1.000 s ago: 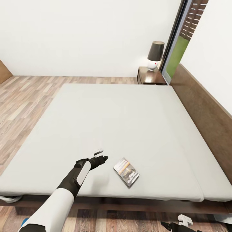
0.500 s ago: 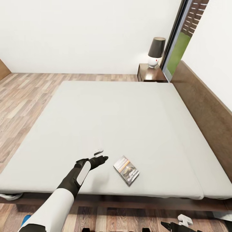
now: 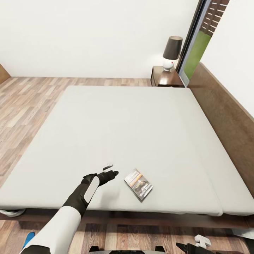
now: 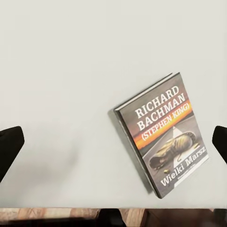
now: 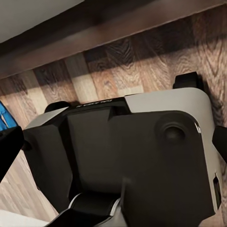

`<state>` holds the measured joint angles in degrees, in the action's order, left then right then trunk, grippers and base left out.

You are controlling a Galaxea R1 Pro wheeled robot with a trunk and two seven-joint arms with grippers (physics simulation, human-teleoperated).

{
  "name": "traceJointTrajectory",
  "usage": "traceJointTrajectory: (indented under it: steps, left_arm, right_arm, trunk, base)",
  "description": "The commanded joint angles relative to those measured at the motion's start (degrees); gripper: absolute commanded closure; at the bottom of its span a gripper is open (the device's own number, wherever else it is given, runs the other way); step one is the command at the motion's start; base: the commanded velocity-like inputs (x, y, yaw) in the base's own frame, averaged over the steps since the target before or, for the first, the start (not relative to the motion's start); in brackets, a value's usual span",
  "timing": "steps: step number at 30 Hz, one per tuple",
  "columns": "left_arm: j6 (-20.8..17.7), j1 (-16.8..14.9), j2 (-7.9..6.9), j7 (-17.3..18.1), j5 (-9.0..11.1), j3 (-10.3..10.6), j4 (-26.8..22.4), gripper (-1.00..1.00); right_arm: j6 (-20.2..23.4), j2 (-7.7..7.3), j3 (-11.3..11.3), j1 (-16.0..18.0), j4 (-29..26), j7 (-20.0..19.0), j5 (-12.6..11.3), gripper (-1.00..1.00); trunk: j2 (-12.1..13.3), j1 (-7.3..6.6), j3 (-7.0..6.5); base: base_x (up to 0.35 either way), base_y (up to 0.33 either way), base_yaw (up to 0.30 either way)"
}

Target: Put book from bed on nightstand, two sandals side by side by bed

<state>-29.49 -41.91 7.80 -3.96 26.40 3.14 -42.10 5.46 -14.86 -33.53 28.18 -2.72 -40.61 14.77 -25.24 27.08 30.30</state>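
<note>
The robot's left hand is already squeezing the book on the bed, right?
No. The left gripper is open and hovers beside the book, apart from it. The book does lie on the bed, as the head view shows.

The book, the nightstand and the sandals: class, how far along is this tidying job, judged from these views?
Nothing looks done yet. The book lies on the bed near its front edge, far from the nightstand. In hand: the left gripper hovers open beside the book, not touching it. Left: grasp and carry the book, then pair the sandals; a blue patch on the floor may be one.
</note>
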Motion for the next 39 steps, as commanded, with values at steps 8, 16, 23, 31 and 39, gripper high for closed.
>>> traceJointTrajectory:
  steps: [8, 16, 23, 31, 39]
  left_arm:
    - [-0.2, 0.0, -0.03, -0.4, 0.6, 0.1, -0.1, -1.00]
    - [-0.2, 0.0, -0.03, -0.4, 0.6, 0.1, -0.1, -1.00]
    - [-0.2, 0.0, -0.06, -0.4, 0.6, 0.1, -0.1, -1.00]
    - [-0.2, 0.0, -0.13, -0.3, 0.6, 0.0, -0.3, -1.00]
    - [-0.6, -0.7, 0.85, -0.8, 2.1, -0.1, -6.9, -1.00]
  right_arm:
    - [0.6, 0.00, -0.5, 0.0, -0.1, -0.4, 0.4, -1.00]
    - [0.6, 0.00, -0.5, 0.0, -0.1, -0.4, 0.4, -1.00]
    - [0.6, 0.00, -0.5, 0.0, -0.1, -0.4, 0.4, -1.00]
    - [0.6, 0.00, -0.5, 0.0, -0.2, -0.4, 0.4, -1.00]
    - [0.6, 0.00, -0.5, 0.0, -0.2, -0.4, 0.4, -1.00]
  trunk:
    - [-0.1, 0.02, 0.12]
    - [-0.1, 0.02, 0.12]
    - [-0.1, 0.02, 0.12]
    - [-0.1, 0.02, 0.12]
    - [-0.1, 0.02, 0.12]
  base:
    - [0.000, 0.000, -0.081]
    - [0.000, 0.000, -0.286]
    - [0.000, 0.000, -0.141]
    - [0.000, 0.000, -0.008]
    - [0.000, 0.000, 0.000]
